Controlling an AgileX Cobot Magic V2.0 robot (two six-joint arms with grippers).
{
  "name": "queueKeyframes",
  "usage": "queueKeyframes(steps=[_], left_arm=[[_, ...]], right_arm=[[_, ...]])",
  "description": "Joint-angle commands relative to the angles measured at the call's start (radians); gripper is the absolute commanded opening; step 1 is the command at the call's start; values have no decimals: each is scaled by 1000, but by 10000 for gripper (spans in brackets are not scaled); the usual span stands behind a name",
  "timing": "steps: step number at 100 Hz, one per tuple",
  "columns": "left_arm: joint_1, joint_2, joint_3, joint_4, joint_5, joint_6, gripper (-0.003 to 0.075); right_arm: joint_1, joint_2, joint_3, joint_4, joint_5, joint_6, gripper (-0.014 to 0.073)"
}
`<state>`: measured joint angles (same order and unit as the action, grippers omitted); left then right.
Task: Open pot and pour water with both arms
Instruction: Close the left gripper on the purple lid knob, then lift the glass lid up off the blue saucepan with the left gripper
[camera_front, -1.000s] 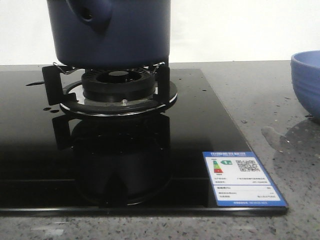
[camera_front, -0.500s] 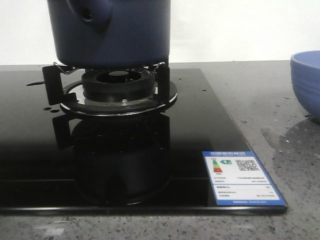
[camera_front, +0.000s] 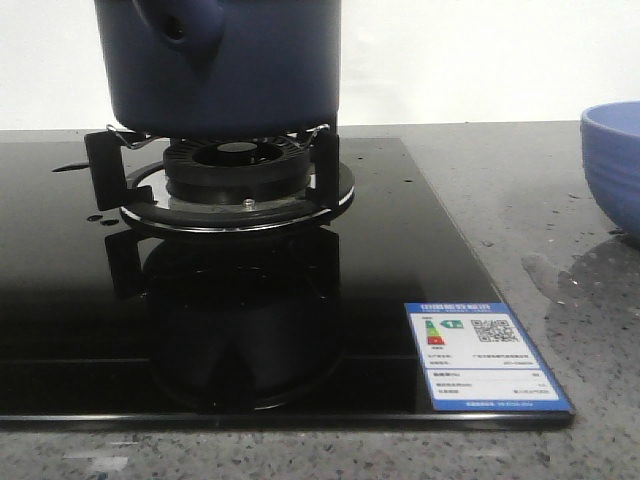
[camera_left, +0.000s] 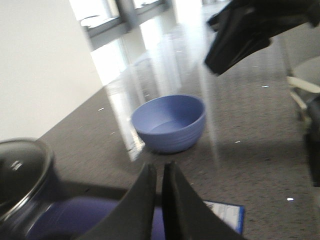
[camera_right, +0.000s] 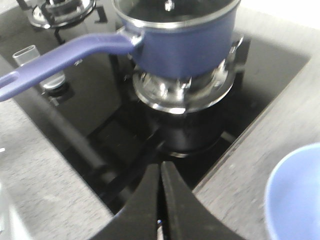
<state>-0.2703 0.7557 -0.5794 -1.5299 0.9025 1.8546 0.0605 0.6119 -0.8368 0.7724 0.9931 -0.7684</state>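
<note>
The dark navy pot (camera_front: 225, 70) stands on the burner stand (camera_front: 240, 185) of the black cooktop; its lug handle (camera_front: 180, 25) faces me. In the right wrist view the pot (camera_right: 185, 45) carries a glass lid (camera_right: 172, 10) and a long blue handle (camera_right: 65, 57). My right gripper (camera_right: 160, 167) is shut and empty, above the cooktop's edge, apart from the pot. My left gripper (camera_left: 161, 167) is shut and empty, beside the lid (camera_left: 20, 170). Water shows as drops (camera_front: 95, 218) on the glass and a wet patch (camera_front: 545, 270) on the counter.
A lighter blue ribbed bowl (camera_front: 615, 165) stands on the grey counter to the right; it also shows in the left wrist view (camera_left: 170, 122) and right wrist view (camera_right: 295, 195). A blue label (camera_front: 485, 355) sits at the cooktop's front corner. A second burner (camera_right: 60, 10) lies beyond.
</note>
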Motion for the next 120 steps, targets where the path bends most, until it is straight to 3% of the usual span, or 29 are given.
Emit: queueKeyframes(steps=[1,11,22,31,38,48,55,86,120], left_arm=[[-4,-37,20,-108,-96,7,-18],[-4,-37,23,-120,-106,22,34],[-4,-32,23,-173,-130,40,249],[-4,-26,23,-247,-199,40,449],[-4,-22,19,-311,-275,40,536],[-4,15,-14,-322,-319,55,545],[-4,62,-46,-320,-279,77,545],[-4,338,-262,-301,-131,112,545],[-4,514,-410,-306,-127,161,545]], right_arm=[[1,-10,-1,41,-96,-39,-63],[1,-15,21,41,-157,-53,-63],[1,-15,23,32,-210,-53,-46],[1,-15,21,32,-246,-53,63],[1,-15,21,32,-268,-53,218],[1,-15,21,32,-285,-53,473],[1,-15,21,32,-290,-53,563],[1,-15,21,32,-294,-51,565],[1,-15,21,32,-243,-49,565]])
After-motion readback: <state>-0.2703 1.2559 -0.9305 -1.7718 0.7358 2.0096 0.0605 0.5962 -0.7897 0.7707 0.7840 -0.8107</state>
